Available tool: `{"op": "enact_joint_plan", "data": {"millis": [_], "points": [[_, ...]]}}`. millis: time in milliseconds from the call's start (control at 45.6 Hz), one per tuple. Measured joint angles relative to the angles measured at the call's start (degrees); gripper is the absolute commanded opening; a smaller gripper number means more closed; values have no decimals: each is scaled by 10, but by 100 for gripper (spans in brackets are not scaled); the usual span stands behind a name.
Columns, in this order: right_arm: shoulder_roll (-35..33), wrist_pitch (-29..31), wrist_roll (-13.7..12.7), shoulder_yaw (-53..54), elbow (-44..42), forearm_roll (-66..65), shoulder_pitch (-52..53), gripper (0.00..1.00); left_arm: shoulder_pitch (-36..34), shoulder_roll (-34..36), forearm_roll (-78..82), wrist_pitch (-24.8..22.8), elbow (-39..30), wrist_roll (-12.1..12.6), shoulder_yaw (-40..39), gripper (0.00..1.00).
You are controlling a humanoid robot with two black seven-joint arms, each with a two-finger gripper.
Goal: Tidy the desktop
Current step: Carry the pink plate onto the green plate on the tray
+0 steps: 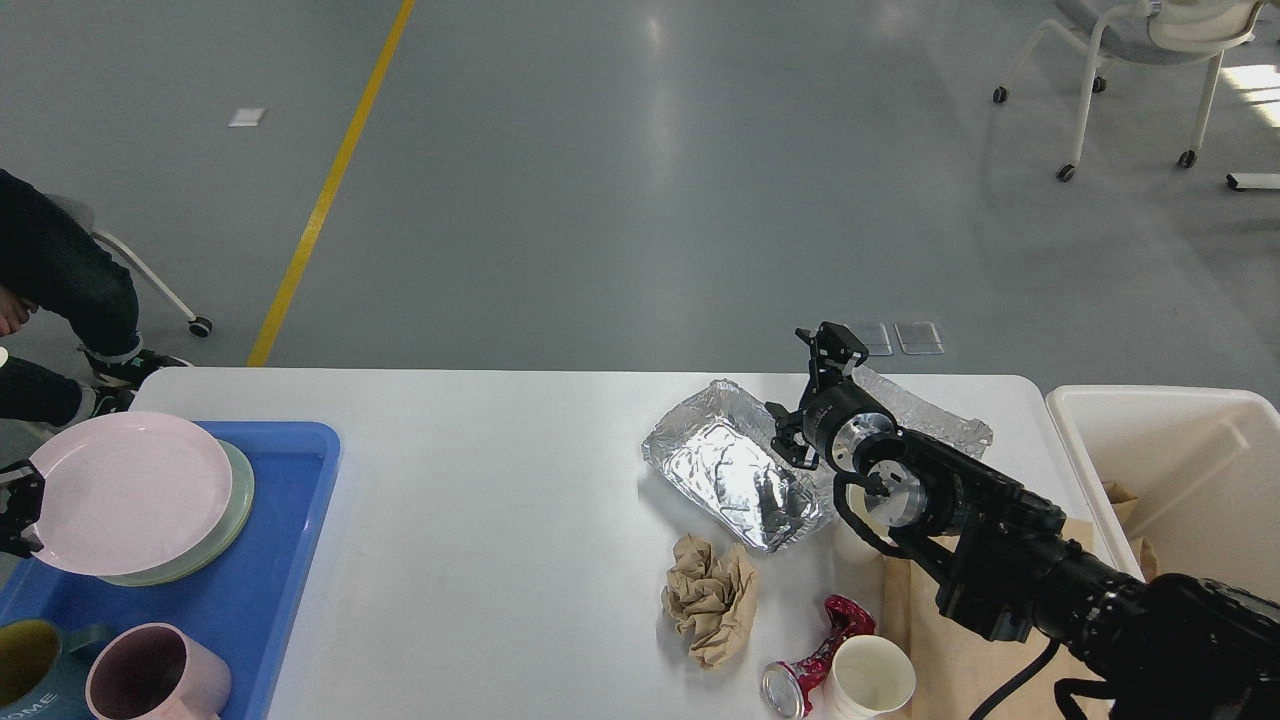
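green plate on the tray, pink plate held above it, litter spread over the desktop

the desktop fills the middle, with one blue tray at its left end and one cream bin beside its right end. the tray holds one green plate, plus two mugs. the left gripper holds the pink plate above it by the left rim. on the desktop: one foil tray, one paper ball, one crushed can, one paper cup. the right gripper is above the foil; cannot tell how its jaws stand.
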Motion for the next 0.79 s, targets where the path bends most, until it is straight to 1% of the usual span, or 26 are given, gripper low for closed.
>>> {"op": "enact_joint_plan", "data": {"millis": [197,307,439,790], "points": [[0,0,0,0,0,0,0,100,13,-4,0,30,6,2,-4,0],[0,0,0,0,0,0,0,100,15,-4,0,50,6,9,-8,0],[0,0,0,0,0,0,0,100,15,-5,0,54,12,16,-14,0],[0,0,0,0,0,0,0,100,35,-37,0,68,18,18,-32,0]]}}
